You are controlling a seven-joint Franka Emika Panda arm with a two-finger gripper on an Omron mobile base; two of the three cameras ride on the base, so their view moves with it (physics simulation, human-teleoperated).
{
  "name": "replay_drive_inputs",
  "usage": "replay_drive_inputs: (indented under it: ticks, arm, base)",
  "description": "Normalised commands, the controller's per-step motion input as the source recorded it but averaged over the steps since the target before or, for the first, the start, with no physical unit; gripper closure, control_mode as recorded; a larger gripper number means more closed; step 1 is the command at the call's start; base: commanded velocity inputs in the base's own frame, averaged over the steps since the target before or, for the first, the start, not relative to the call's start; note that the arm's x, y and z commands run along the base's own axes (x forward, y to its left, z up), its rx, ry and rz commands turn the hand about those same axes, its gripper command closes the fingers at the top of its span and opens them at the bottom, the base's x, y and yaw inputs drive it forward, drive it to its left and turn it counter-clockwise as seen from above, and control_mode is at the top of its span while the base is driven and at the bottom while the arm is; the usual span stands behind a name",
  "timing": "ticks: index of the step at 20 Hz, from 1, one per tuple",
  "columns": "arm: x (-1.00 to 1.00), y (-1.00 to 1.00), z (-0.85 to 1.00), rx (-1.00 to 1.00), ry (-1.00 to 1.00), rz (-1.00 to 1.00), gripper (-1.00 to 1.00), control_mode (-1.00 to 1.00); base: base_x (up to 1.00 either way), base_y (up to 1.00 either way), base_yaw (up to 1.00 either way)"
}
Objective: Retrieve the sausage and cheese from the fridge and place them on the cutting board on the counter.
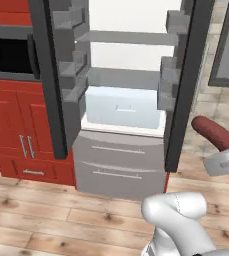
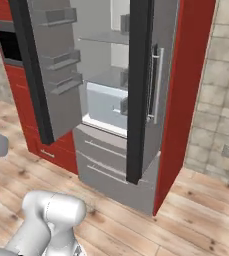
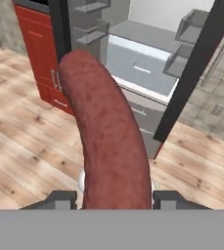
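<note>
Sausage (image 3: 108,136) is sitting clamped between my gripper (image 3: 114,199) jaws, clear of the fridge (image 1: 121,165), whose doors are standing open; I am holding it lengthwise for carrying to the cutting board.

Landmark: red cabinets (image 1: 16,125).
Microwave (image 1: 8,55): set directly above the red cabinets (dark opening).
Wooden floor (image 1: 46,220): below them.
Tiled wall (image 2: 221,100): far right of them.

Home kitchen — open fridge (image 1: 123,107), red cabinets (image 1: 16,125), wood floor (image 1: 46,220)
</note>
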Motion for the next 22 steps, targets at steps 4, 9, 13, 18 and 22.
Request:
replay_drive_inputs:
  ticks: [4, 9, 13, 18, 22]
  arm:
    - [0.00, 0.00, 0.00, 0.00, 0.00, 0.00, 1.00, 1.00]
    - [0.00, 0.00, 0.00, 0.00, 0.00, 0.00, 1.00, 1.00]
    - [0.00, 0.00, 0.00, 0.00, 0.00, 0.00, 1.00, 1.00]
    - [0.00, 0.00, 0.00, 0.00, 0.00, 0.00, 1.00, 1.00]
    - [0.00, 0.00, 0.00, 0.00, 0.00, 0.00, 1.00, 1.00]
  base:
    - [-0.80, -0.35, 0.86]
    - [-0.95, -0.03, 0.82]
    - [-1.00, 0.45, 0.73]
    - [-1.00, 0.54, 0.63]
    - [-0.07, 0.83, 0.28]
